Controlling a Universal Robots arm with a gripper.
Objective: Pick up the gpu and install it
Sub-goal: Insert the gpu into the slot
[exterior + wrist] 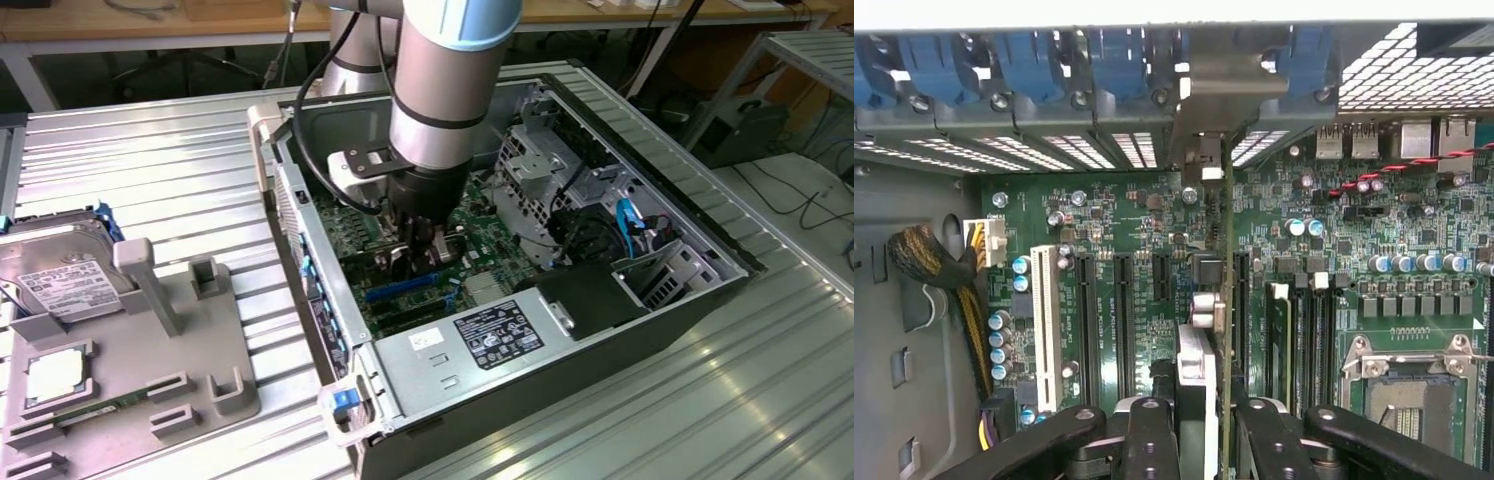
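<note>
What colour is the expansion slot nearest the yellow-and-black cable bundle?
White; the slot shows best in the wrist view.

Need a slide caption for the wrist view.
Fingers shut on the gpu, held edge-on at the motherboard expansion slots, its bracket toward the case rear wall.

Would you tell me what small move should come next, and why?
Probably a slow, straight push toward the motherboard: the jaws grip the gpu edge-on at the expansion slots, its bracket at the rear opening, and full seating isn't evident.
</note>
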